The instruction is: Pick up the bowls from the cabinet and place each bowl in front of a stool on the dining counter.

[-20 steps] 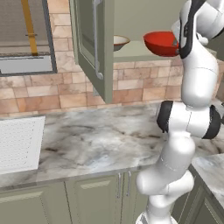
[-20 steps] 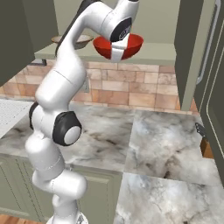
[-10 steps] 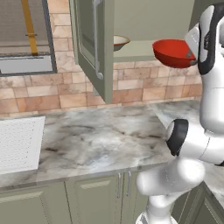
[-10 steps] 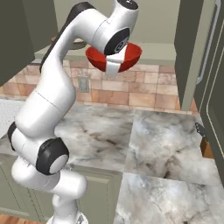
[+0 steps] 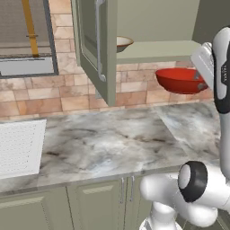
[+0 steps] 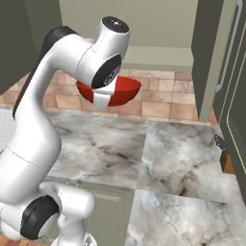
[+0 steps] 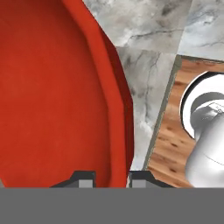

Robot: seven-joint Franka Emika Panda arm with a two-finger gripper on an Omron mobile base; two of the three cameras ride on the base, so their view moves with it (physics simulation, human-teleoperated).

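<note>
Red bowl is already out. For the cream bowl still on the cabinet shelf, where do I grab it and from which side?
Probably pinch the rim of the cream bowl, one finger inside and one outside, as the gripper holds the red bowl. It is wide and shallow, so the rim is the thin part. Come from the front right: the open cabinet door blocks the left.

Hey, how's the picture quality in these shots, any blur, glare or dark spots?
Left base view: sharp and evenly lit, a soft sheen on the red bowl. Right base view: the arm shades the bowl's front. Hand view: the bowl looms huge and slightly soft; the gripper pinches its rim.
</note>
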